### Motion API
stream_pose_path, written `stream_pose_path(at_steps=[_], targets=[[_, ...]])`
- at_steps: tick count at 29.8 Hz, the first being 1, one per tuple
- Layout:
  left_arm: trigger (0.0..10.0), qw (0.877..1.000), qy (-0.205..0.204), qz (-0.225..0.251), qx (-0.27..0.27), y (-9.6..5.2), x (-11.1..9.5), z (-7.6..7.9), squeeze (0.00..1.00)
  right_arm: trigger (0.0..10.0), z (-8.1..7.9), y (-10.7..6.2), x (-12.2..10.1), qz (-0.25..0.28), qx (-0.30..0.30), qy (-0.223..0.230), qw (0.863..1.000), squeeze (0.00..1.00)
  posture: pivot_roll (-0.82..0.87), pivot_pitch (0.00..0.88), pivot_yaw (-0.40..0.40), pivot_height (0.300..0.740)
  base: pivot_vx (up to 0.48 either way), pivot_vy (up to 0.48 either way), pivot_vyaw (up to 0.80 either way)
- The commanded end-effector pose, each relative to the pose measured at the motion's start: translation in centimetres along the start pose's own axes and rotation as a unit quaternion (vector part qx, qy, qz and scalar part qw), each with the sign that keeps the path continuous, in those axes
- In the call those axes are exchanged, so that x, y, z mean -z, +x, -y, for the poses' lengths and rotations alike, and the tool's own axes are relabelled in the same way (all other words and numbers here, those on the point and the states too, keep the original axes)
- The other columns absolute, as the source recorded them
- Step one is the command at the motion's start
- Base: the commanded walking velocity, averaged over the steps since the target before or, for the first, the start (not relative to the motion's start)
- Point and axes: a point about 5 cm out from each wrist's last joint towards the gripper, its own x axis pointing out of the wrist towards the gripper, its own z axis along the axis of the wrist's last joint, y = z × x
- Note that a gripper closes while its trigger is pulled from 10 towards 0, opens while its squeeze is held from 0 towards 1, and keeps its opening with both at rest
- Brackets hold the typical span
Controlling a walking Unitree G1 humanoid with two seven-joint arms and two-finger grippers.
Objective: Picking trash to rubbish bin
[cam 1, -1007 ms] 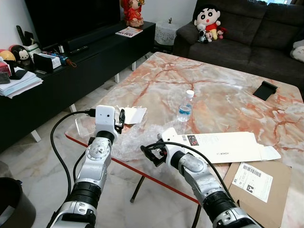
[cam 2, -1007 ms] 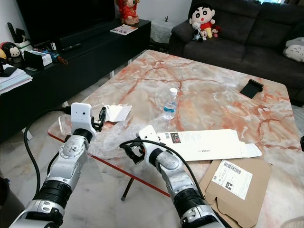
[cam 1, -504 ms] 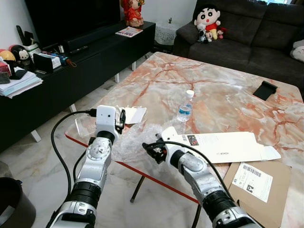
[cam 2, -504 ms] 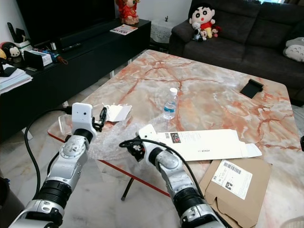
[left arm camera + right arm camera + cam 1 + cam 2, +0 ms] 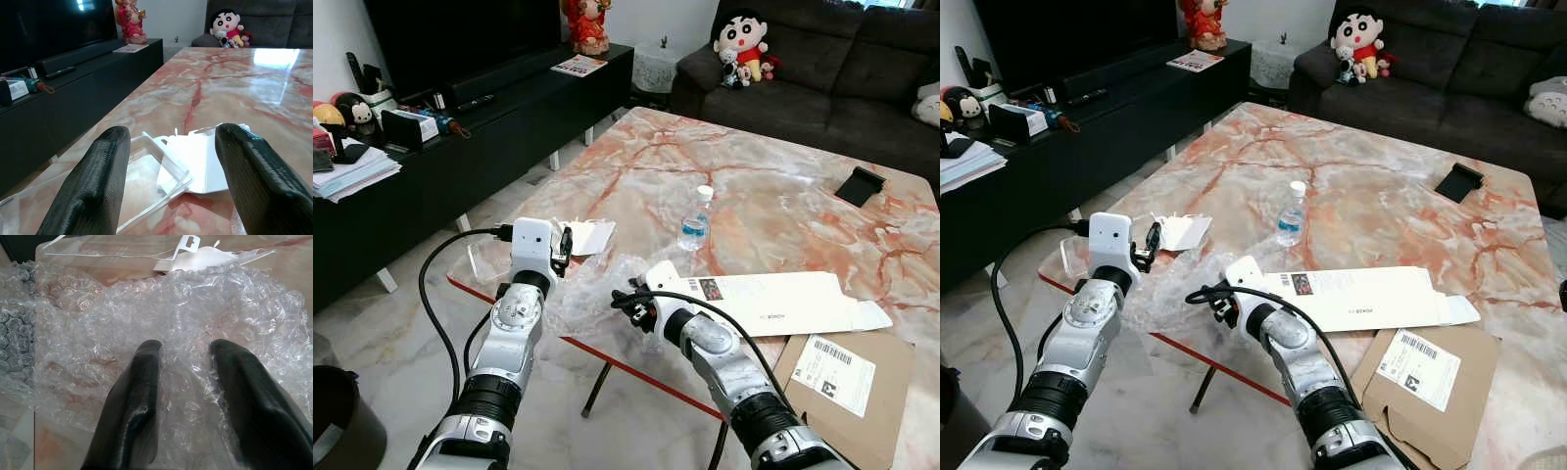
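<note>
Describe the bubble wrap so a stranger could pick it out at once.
Find the marble coffee table and go to its near left corner, in front of the robot. The bubble wrap lies crumpled there, with the right gripper at its edge. Unlike the flat white packaging and long white carton beside it, it is clear, bubbly and rumpled.

No legible text — only unreadable print on the white carton (image 5: pixel 773 302) and shipping label (image 5: pixel 831 360).

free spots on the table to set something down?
The marble table is bare between the bottle and the phone, and along the far edge toward the sofa. The near edge is crowded: bubble wrap, white box, cardboard.
</note>
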Motion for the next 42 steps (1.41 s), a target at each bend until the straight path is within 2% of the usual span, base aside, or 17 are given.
stream_pose_path(at_steps=[1,14,16,20,21,22,24,25,26,30,32,34,36,37,40,42], targets=[[10.0,1.0,0.012,0.001,0.011,0.4,-0.4,0.3,0.0,0.0,0.1,0.2,-0.4,0.004,-0.003,-0.007,1.0,0.0,0.0,0.0,-0.08,0.74,0.0,0.0,0.0],[10.0,1.0,0.008,0.001,0.01,0.4,-0.4,0.3,0.0,0.0,-0.1,0.4,-1.7,0.038,-0.018,0.033,0.999,0.0,0.0,0.0,-0.079,0.74,0.0,0.0,0.0],[10.0,1.0,-0.002,0.004,0.007,0.4,-0.4,0.2,0.0,0.0,-0.1,0.4,-2.7,0.064,-0.027,0.071,0.995,0.0,0.0,0.0,-0.079,0.74,0.0,0.0,0.0],[10.0,1.0,-0.012,0.008,0.004,0.4,-0.6,0.1,0.0,0.0,-0.1,0.4,-3.7,0.089,-0.04,0.102,0.99,0.0,0.0,0.0,-0.079,0.74,0.0,0.0,0.0],[10.0,1.0,-0.018,0.011,0.002,0.4,-0.7,0.1,0.0,1.3,0.0,0.3,-4.3,0.105,-0.05,0.121,0.986,0.0,0.0,0.0,-0.08,0.74,0.0,0.0,0.0],[10.0,1.0,-0.026,0.014,0.0,0.4,-0.7,0.0,0.0,10.0,0.1,0.3,-4.9,0.122,-0.055,0.138,0.981,0.0,0.0,0.0,-0.08,0.74,0.0,0.0,0.0],[10.0,0.999,-0.032,0.016,-0.002,0.4,-0.8,0.0,0.0,10.0,0.2,0.2,-5.4,0.134,-0.059,0.15,0.978,0.0,0.0,0.0,-0.08,0.74,0.0,0.0,0.0],[10.0,0.999,-0.038,0.018,-0.003,0.4,-0.9,-0.1,0.0,10.0,0.5,0.0,-6.2,0.153,-0.064,0.162,0.973,0.0,0.0,0.0,-0.08,0.74,0.0,0.0,0.0],[10.0,0.999,-0.044,0.021,-0.005,0.4,-1.0,-0.1,0.0,10.0,0.9,-0.3,-7.6,0.189,-0.074,0.182,0.962,0.0,0.0,0.0,-0.08,0.74,0.0,0.0,0.0],[10.0,0.999,-0.046,0.022,-0.005,0.4,-1.0,-0.2,0.0,10.0,1.1,-0.6,-8.4,0.21,-0.079,0.193,0.955,0.0,0.0,0.0,-0.08,0.74,0.0,0.0,0.0],[10.0,0.998,-0.052,0.03,-0.007,0.4,-1.2,-0.1,0.0,10.0,1.9,-1.3,-10.4,0.27,-0.066,0.197,0.94,0.0,-0.01,0.0,-0.08,0.74,0.0,0.0,0.0],[10.0,0.998,-0.055,0.038,-0.008,0.4,-1.4,-0.1,0.0,10.0,2.9,-1.8,-11.8,0.31,-0.028,0.19,0.931,0.0,-0.01,0.0,-0.08,0.74,0.0,0.0,0.0],[10.0,0.998,-0.053,0.044,-0.011,0.4,-1.6,-0.1,0.0,10.0,3.3,-2.0,-12.1,0.325,-0.005,0.186,0.927,0.0,-0.01,0.0,-0.08,0.74,0.0,0.0,0.0],[10.0,0.997,-0.051,0.052,-0.014,0.5,-1.8,-0.1,0.0,10.0,3.9,-2.3,-12.3,0.341,0.018,0.186,0.921,0.0,0.0,0.0,-0.081,0.74,0.0,0.0,0.0],[10.0,0.997,-0.052,0.058,-0.016,0.5,-2.0,-0.1,0.0,10.0,4.1,-2.6,-12.2,0.349,0.022,0.192,0.917,0.0,0.0,0.0,-0.081,0.74,0.0,0.0,0.0],[10.0,0.997,-0.052,0.061,-0.018,0.4,-2.1,-0.3,0.0,10.0,4.6,-3.1,-12.2,0.365,0.019,0.214,0.906,0.0,0.0,0.0,-0.082,0.74,0.0,0.0,0.0]])
